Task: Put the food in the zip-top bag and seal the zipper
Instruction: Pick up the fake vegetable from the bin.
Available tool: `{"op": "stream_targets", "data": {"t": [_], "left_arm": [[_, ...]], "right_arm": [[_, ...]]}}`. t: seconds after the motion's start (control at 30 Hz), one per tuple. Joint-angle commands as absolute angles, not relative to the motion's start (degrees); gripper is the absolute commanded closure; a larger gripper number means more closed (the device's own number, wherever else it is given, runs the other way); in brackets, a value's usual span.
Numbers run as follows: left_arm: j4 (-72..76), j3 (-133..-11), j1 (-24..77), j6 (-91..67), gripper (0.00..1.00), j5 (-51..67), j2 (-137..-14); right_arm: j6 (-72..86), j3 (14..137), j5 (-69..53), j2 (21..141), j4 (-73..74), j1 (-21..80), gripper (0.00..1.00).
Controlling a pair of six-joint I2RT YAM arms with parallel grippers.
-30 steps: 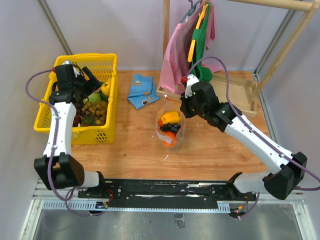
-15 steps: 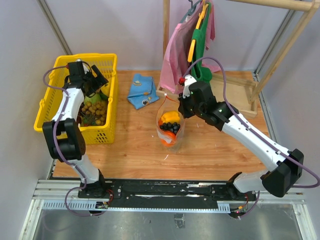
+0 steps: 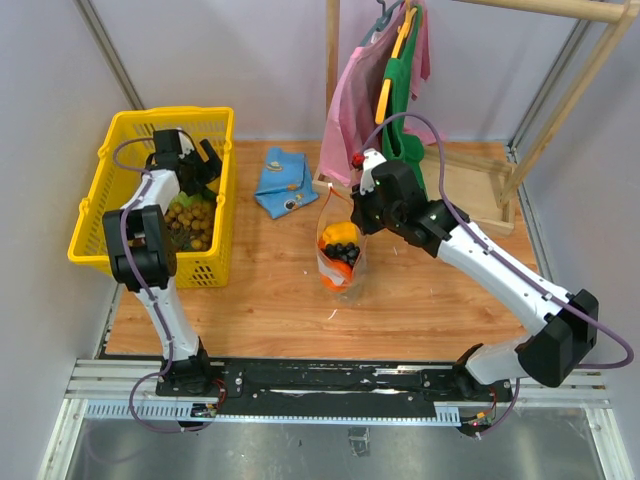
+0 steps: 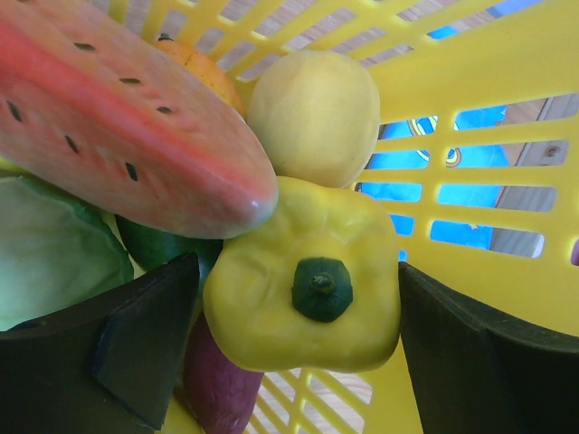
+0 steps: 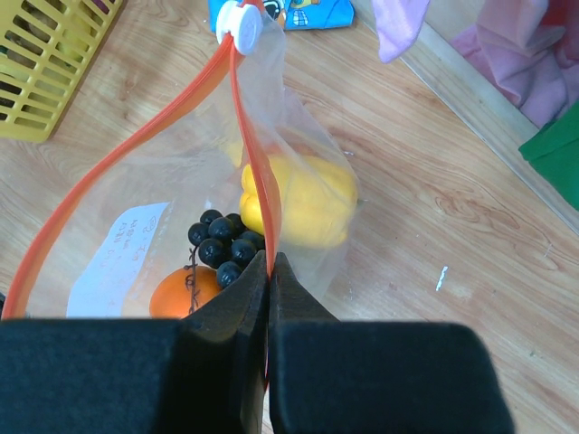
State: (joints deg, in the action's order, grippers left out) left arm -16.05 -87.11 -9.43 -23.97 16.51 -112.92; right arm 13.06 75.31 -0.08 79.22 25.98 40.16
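Observation:
The clear zip-top bag stands open on the table, holding a yellow pepper, dark grapes and an orange. My right gripper is shut on the bag's red zipper strip and holds that edge up; it also shows in the top view. A white slider sits at the strip's far end. My left gripper is open inside the yellow basket, its fingers on either side of a yellow pepper. A watermelon slice, a pale yellow fruit, a green piece and a purple piece lie around it.
A blue folded cloth lies behind the bag. A wooden rack with pink and green clothes stands at the back right. The basket also holds brown-green grapes.
My left gripper has swung right and reached deeper into the basket's far right corner. My right gripper has shifted slightly left and back with the bag's edge, and the bag mouth has narrowed.

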Motion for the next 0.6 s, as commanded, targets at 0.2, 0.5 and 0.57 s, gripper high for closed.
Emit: {"op": "stream_targets", "data": {"t": [0.2, 0.5, 0.57], "left_arm": [[-15.90, -91.43, -7.70, -19.92, 0.39, 19.16, -115.62], [-20.15, -91.94, -7.67, -16.72, 0.55, 12.72, -107.57], [-21.53, -92.01, -7.72, -16.17, 0.55, 10.87, -105.64]], "right_arm": [[12.50, 78.32, -0.12, 80.07, 25.08, 39.32, 0.99], [12.04, 79.43, 0.65, 80.20, 25.62, 39.33, 0.99], [11.96, 79.60, 0.62, 80.32, 25.63, 39.32, 0.99]]}}
